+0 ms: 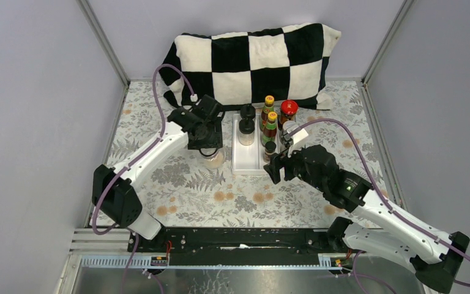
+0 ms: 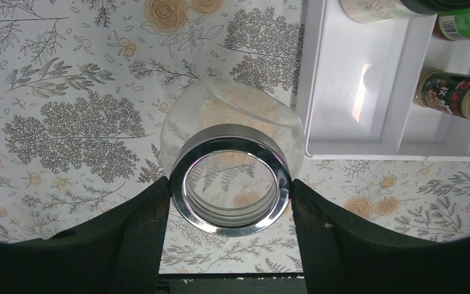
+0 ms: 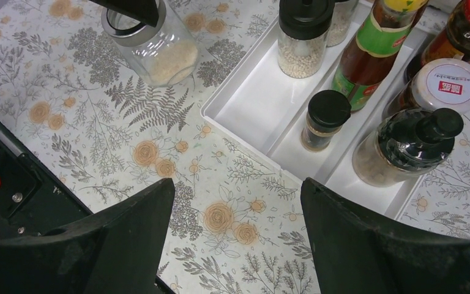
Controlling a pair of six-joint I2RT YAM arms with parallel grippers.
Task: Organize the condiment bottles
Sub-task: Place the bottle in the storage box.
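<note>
- On the floral table (image 1: 177,184), mid-field: white tray (image 3: 251,104); we note that the near end of its left lane is bare.
- Right gripper (image 3: 237,190): fingers spread, empty, by the tray's near corner.
- Left gripper (image 2: 231,187): fingers clamped on the metal-rimmed neck of the squat glass jar (image 2: 229,122).
- Condiment bottles (image 1: 269,125): standing in the tray's lanes.
- Squat glass jar: just left of the tray, outside it.
- Hazards, in our judgement: the smooth rim may slip from the pads; a low carry may catch the tray wall and topple the jars inside.

Grey walls (image 1: 37,92), floral tabletop (image 1: 232,199), checkered cushion (image 1: 251,61)
</note>
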